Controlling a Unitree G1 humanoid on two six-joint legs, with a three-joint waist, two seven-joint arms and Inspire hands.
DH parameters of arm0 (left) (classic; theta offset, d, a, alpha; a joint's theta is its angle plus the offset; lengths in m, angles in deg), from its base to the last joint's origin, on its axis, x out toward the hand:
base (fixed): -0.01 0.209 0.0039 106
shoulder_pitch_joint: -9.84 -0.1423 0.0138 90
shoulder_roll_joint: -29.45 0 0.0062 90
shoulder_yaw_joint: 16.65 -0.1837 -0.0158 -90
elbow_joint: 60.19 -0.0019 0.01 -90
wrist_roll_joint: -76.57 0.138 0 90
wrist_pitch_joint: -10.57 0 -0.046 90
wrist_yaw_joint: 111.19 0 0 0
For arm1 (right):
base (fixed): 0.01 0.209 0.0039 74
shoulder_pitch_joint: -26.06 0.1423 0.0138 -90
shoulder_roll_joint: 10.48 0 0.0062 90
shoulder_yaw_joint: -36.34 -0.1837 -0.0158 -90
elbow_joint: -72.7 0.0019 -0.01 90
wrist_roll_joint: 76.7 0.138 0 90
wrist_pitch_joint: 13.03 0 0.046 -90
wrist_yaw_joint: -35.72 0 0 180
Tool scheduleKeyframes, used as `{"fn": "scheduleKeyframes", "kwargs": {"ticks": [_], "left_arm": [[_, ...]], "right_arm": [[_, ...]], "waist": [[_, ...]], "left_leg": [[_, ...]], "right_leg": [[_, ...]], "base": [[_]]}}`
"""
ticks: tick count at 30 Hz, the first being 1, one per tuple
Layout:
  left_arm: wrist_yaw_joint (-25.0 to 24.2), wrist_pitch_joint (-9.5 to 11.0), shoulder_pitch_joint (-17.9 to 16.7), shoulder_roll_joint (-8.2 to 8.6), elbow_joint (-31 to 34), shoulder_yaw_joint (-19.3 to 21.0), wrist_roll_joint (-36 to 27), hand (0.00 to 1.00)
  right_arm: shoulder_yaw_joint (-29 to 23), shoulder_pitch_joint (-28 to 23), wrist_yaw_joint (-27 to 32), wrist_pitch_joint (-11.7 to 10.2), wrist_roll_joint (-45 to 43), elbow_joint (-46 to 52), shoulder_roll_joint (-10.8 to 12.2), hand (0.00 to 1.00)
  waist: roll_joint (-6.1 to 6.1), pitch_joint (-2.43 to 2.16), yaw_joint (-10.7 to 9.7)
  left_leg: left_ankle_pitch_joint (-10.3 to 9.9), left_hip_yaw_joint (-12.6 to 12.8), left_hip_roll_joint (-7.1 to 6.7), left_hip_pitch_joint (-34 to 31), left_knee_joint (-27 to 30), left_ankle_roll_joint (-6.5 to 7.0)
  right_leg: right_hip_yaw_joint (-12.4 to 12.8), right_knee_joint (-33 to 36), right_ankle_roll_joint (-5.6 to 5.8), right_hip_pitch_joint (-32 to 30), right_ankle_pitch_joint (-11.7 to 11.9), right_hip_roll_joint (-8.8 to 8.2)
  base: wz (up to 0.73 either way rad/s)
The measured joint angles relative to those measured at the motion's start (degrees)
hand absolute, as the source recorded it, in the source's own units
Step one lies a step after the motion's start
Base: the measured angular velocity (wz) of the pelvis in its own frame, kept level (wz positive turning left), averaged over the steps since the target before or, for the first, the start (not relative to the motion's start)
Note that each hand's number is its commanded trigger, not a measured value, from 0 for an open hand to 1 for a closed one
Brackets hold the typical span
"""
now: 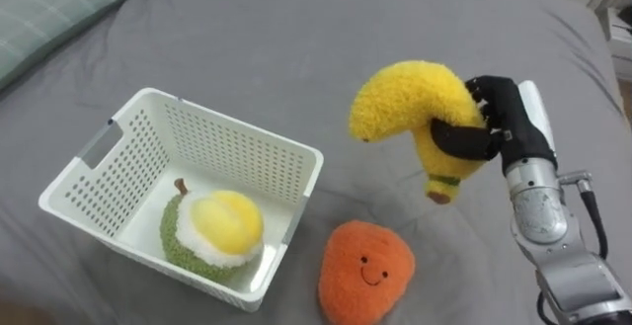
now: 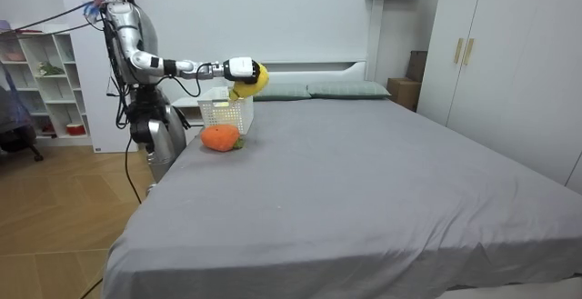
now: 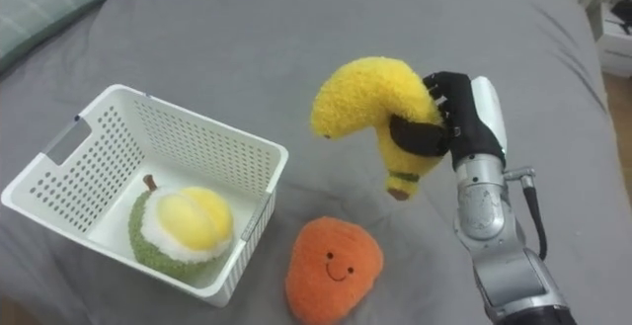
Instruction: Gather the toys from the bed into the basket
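My right hand [image 1: 504, 118] [image 3: 462, 118] is shut on a yellow plush banana [image 1: 410, 108] [image 3: 370, 98], holding it in the air above the grey bed, just right of the white basket [image 1: 109, 177] [image 3: 59, 167]. Inside the basket lies a green and yellow plush durian [image 1: 210, 231] [image 3: 181, 226]. An orange plush with a smiling face [image 1: 365, 271] [image 3: 334, 271] rests on the bed beside the basket's near right corner. In the room view I stand at the bedside with the right arm stretched out over the bed, banana [image 2: 250, 79] in hand.
Grey bedsheet [image 1: 326, 29] spreads wide beyond the basket. A green checked pillow [image 1: 39, 9] lies at the far left. In the room view, shelves [image 2: 41, 90] stand behind me and wardrobes [image 2: 509, 63] on the room view's right.
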Motion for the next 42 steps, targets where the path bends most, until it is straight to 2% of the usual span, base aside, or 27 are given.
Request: {"fn": "scheduleKeyframes", "kwargs": {"ticks": [6, 11, 13, 16, 18, 21, 24, 26, 27, 30, 34, 39, 42], "left_arm": [[-0.40, -0.10, -0.28, 0.16, 0.00, -0.01, 1.46, 0.00], [-0.46, -0.27, -0.33, 0.32, -0.04, 0.26, 2.55, 0.00], [-0.43, -0.28, 0.20, 0.81, 0.08, 0.96, 2.55, 0.00], [-0.39, -0.26, 0.86, 1.78, -0.21, 1.27, 2.59, 0.00], [-0.41, -0.23, 1.28, 2.12, -0.25, 1.43, 2.59, 0.00], [-0.43, -0.12, 2.06, 2.16, -0.26, 1.90, 2.60, 0.00], [-1.07, -0.16, 2.20, 2.27, -0.25, 2.01, 2.72, 0.00], [-1.57, -0.17, 2.06, 2.33, -0.25, 1.99, 2.73, 0.00], [-1.57, -0.17, 2.01, 2.33, -0.25, 2.00, 2.80, 0.00], [-1.57, -0.20, 2.11, 2.29, -0.19, 1.97, 3.50, 0.00], [-1.91, -0.21, 2.93, 2.32, -0.15, 1.88, 4.55, 0.00], [-1.74, -0.29, 2.97, 2.33, -0.08, 1.67, 6.22, 0.00], [-1.57, -1.31, 3.14, 2.53, -0.09, 0.53, 6.23, 0.00]], "right_arm": [[0.02, -1.06, -2.78, 0.04, -2.16, 6.38, 0.02, 1.00], [0.02, -1.05, -3.67, 0.04, -3.05, 9.61, 0.04, 1.00], [0.02, -1.00, -4.15, 0.12, -3.71, 10.34, 0.71, 1.00], [0.23, -1.00, -5.60, 0.38, -4.27, 10.70, 2.06, 1.00], [0.25, -1.00, -6.85, 0.38, -4.28, 11.12, 2.19, 1.00], [0.33, -0.99, -8.50, 0.38, -4.75, 11.70, 2.30, 1.00], [0.39, -0.92, -9.63, 0.70, -5.50, 12.23, 2.38, 1.00], [0.70, -0.76, -9.73, 0.73, -7.18, 12.37, 3.03, 1.00], [0.91, -0.75, -10.10, 0.77, -8.36, 12.45, 4.08, 1.00], [4.20, -0.34, -11.21, 0.81, -8.58, 12.70, 5.96, 1.00], [8.88, 1.52, -14.43, 1.63, -8.70, 12.71, 7.24, 1.00], [11.31, 3.07, -15.95, 2.07, -6.33, 12.59, 7.86, 1.00], [12.41, 3.14, -16.58, 3.18, -5.25, 11.04, 9.19, 1.00]], "waist": [[0.70, 0.28, 0.58], [1.25, 0.00, 0.81], [1.34, -0.06, 1.24], [1.27, -0.05, 2.00], [1.02, 0.04, 2.81], [0.36, 0.42, 3.89], [0.07, 0.41, 4.31], [0.08, 0.41, 5.10], [0.10, 0.42, 5.50], [0.18, 0.45, 6.37], [0.13, 0.41, 7.16], [0.10, 0.43, 8.02], [0.21, 0.51, 8.58]], "left_leg": [[-0.05, -0.08, 0.00, 0.02, -0.33, 0.05], [-0.05, -0.05, 0.00, 0.11, -0.62, 0.05], [-0.03, 0.09, 0.02, 0.44, -1.04, 0.04], [-0.05, 0.32, 0.08, 1.19, -1.32, 0.05], [-0.05, 0.34, 0.09, 1.69, -1.39, 0.04], [-0.05, 0.36, 0.09, 1.76, -1.36, 0.04], [-0.14, 0.15, -0.07, 1.22, -1.11, 0.17], [-0.13, 0.18, -0.13, 1.00, -1.11, 0.20], [-0.13, 0.13, -0.16, 0.94, -1.07, 0.20], [-0.13, -0.18, -0.21, 0.80, -1.06, 0.21], [-0.11, -0.95, -0.44, 0.66, -1.06, 0.22], [-0.10, -1.21, -0.58, 0.94, -1.02, 0.38], [-0.10, -1.88, -0.69, 0.92, -0.82, 0.38]], "right_leg": [[-0.29, 0.07, 0.00, -0.05, 0.01, -0.03], [-0.18, 0.10, 0.00, -0.06, 0.01, -0.04], [-0.01, 0.14, 0.00, 0.07, 0.01, -0.01], [0.06, 0.10, 0.04, 0.80, -0.01, 0.04], [0.06, 0.12, 0.04, 1.06, -0.02, 0.03], [-0.02, 0.12, 0.04, 1.22, -0.02, 0.02], [-0.37, 0.15, 0.09, 1.10, -0.05, -0.03], [-0.24, 0.23, 0.14, 0.81, -0.06, 0.01], [-0.28, 0.22, 0.14, 0.78, -0.06, 0.02], [-0.33, 0.14, 0.18, 0.78, -0.08, 0.05], [-0.64, 0.13, 0.26, 0.88, -0.14, 0.02], [-1.43, 0.05, 0.33, 1.38, -0.13, -0.13], [-1.92, -0.03, 0.36, 1.69, -0.15, -0.13]], "base": [[0.00], [0.00], [-0.05], [-0.04], [0.00], [0.00], [0.03], [0.00], [0.00], [0.04], [0.09], [0.05], [0.09]]}}
